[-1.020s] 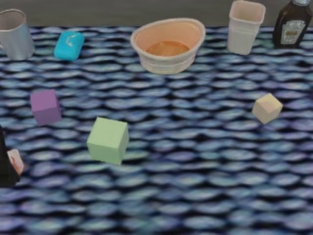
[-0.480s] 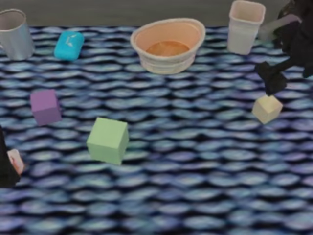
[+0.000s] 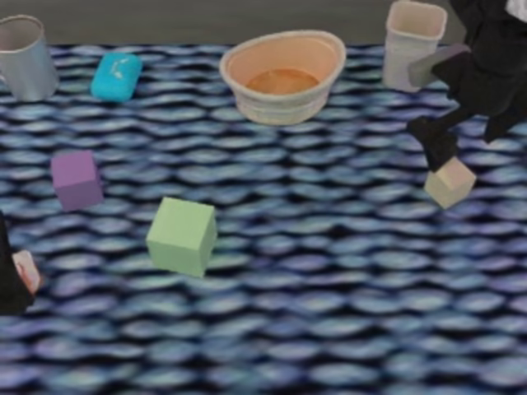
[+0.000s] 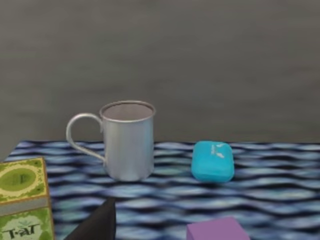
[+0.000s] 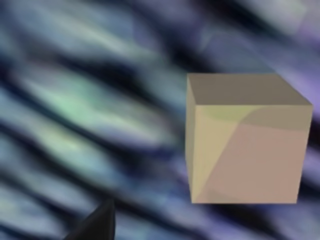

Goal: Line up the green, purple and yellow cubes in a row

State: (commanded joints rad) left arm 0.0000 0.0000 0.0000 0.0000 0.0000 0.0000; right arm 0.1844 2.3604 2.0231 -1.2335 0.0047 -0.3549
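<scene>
Right jaws point(image 3: 445, 156) low over yellow cube point(image 3: 450, 182), desk right; open or closed: can't tell. Left arm parked at left edge.

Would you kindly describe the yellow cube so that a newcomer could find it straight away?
Start at the tall white cup at the table's far right. Nearer the camera, just below the right gripper, sits the yellow cube. It is the smallest, pale cream cube, alone on the right, far from the green cube and purple cube.
</scene>
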